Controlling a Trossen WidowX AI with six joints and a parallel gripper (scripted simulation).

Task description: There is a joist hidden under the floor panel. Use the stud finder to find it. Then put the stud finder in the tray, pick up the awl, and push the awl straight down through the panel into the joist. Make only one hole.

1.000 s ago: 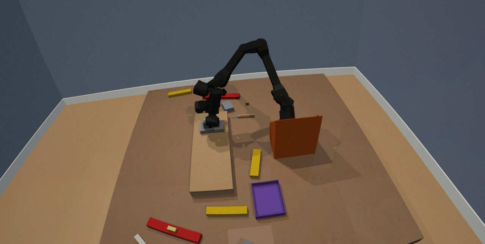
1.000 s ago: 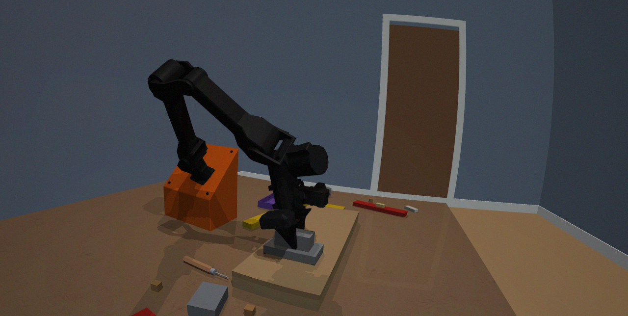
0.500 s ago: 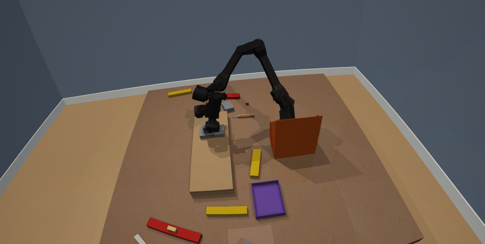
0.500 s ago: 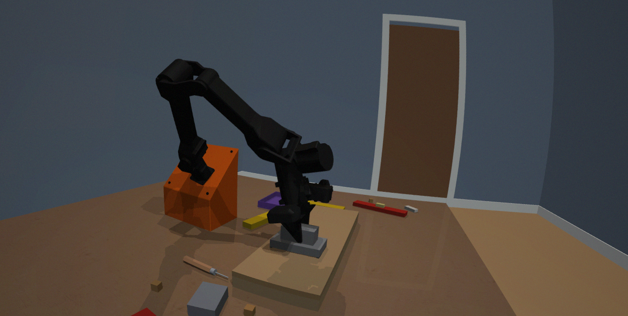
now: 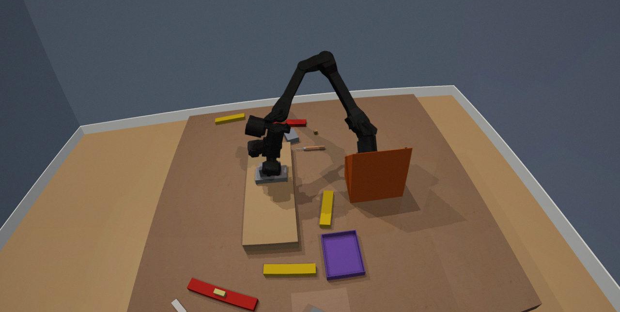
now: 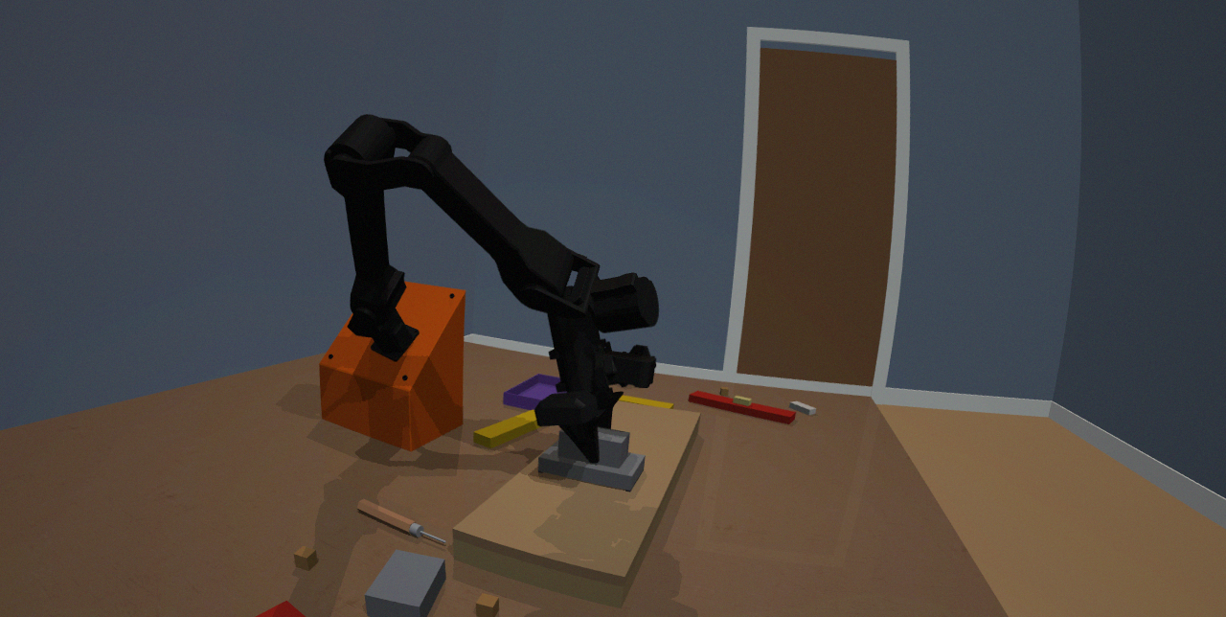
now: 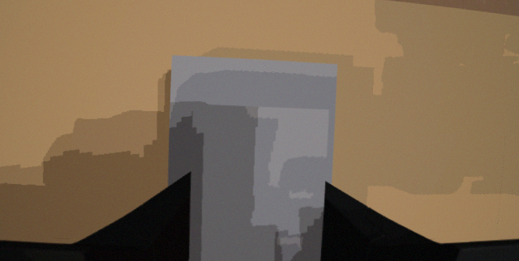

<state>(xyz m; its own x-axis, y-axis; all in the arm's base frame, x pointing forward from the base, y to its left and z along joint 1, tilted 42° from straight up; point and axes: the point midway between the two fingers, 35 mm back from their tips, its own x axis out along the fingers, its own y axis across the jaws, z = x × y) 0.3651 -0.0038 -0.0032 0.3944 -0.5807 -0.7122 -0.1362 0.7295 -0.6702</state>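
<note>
The stud finder (image 5: pixel 258 178) (image 6: pixel 629 472) (image 7: pixel 251 87) is a grey stepped block, level on or just above the floor panel (image 5: pixel 269 223) (image 6: pixel 539 536) (image 7: pixel 81 22), towards the panel's far half in the top view. No light or mark shows on it. My gripper (image 5: pixel 271 173) (image 6: pixel 593 446) (image 7: pixel 252 181) is shut on its raised upper part. The awl (image 5: pixel 314 148) (image 6: pixel 390 517), with an orange-brown handle and a thin metal tip, lies on the table beside the panel's far end. The purple tray (image 5: pixel 343 254) (image 6: pixel 530 393) is empty. No hole is visible in the panel; the joist is hidden.
The orange block (image 5: pixel 379 175) (image 6: pixel 437 381) stands around the arm's base. A yellow bar (image 5: pixel 326 208) (image 6: pixel 506 429) lies between panel and tray, another yellow bar (image 5: pixel 289 269) beyond the panel's near end. A grey block (image 5: pixel 291 136) (image 6: pixel 405 583) lies near the awl. A red bar (image 5: pixel 234 297) (image 6: pixel 762 413) lies farther off.
</note>
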